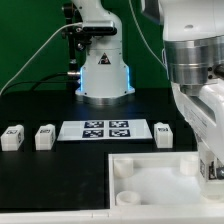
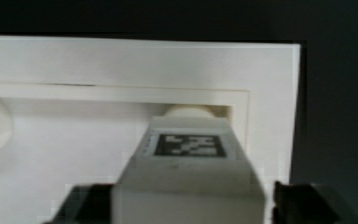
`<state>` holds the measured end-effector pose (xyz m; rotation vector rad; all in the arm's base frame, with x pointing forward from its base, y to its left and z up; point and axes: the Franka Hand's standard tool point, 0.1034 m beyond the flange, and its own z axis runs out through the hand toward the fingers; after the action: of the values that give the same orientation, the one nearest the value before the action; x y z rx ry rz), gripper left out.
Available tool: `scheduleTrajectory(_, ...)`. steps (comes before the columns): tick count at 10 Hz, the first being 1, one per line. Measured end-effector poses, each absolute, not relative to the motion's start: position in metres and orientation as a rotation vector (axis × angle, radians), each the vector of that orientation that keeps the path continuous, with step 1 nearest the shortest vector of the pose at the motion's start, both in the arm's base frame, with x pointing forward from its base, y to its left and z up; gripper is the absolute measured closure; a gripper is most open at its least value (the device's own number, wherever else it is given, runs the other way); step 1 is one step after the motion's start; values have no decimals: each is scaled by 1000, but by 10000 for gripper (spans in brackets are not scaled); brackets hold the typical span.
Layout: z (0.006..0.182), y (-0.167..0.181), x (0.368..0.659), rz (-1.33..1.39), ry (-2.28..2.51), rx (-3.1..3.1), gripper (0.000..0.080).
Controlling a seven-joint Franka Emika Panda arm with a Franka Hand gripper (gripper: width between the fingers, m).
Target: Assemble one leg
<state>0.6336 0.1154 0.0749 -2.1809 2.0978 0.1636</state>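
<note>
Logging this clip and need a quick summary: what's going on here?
The Panda arm is opening its jaws around one white tagged leg at the large white tray-like part, close to a round socket by its inner wall. Whether it is seated cannot be told. Three more legs stand loose on the black table: two at the exterior view's left of the marker board, one at its right.

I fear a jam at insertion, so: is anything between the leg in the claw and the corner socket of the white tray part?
Nothing visible. The claw is opening around the leg with its tip right at the rounded socket of the tray part; the tip itself hides the last gap. The other legs lie well aside.
</note>
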Motion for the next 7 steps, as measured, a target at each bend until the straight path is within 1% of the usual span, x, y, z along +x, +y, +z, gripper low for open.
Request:
scheduleTrajectory(1,75,116,633,158,2019,-2250,249)
scheduleTrajectory(2,74,118,633,146,1900,-2351,249)
scheduleTrajectory(3,75,121,632,128,1701,-2492,168)
scheduleTrajectory(4,75,122,633,112,1515,-2602,155)
scheduleTrajectory(7,74,121,633,83,1118,-2787,151)
